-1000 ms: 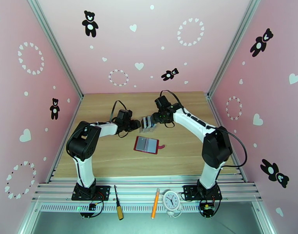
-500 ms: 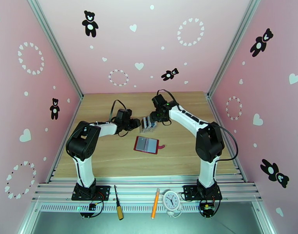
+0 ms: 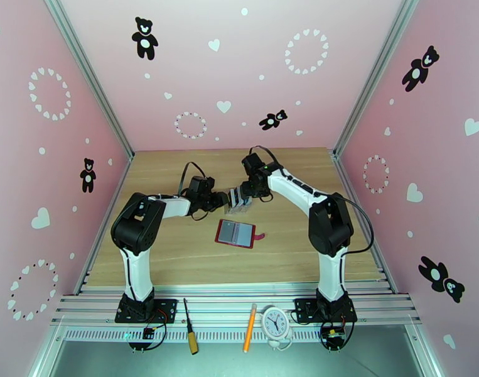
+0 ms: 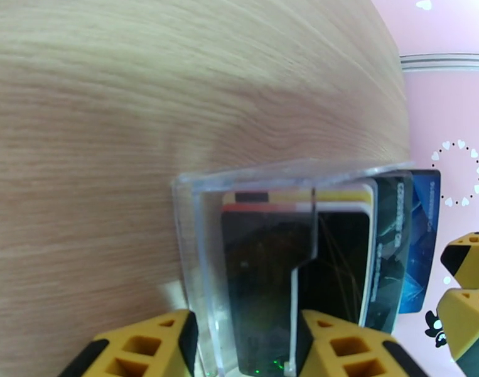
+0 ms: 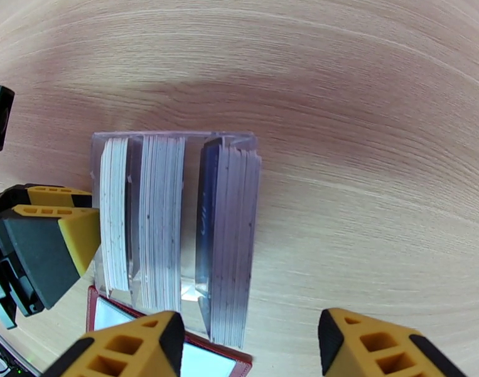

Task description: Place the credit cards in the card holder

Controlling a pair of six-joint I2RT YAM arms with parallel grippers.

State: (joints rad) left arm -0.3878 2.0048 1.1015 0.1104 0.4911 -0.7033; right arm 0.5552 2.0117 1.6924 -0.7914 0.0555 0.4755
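From above, you see that the right arm has folded its elbow in toward the middle and carried the right gripper (image 3: 244, 192) a little closer over the clear rack (image 3: 242, 208), where the credit cards (image 3: 236, 196) stand on edge. The rack and the open card holder (image 3: 237, 233), lying just in front of it, have not moved, so you seem to be lining up a pick, with no card in the holder yet. At the left wrist, the left gripper (image 4: 242, 318) reaches in low from the side, fingers part-closed about the rack's near end; whether they truly pinch it you cannot tell. At the right wrist, the gripper points down, jaws spread wide and empty, in line with the right-hand stack, the holder's red edge just beside the rack.
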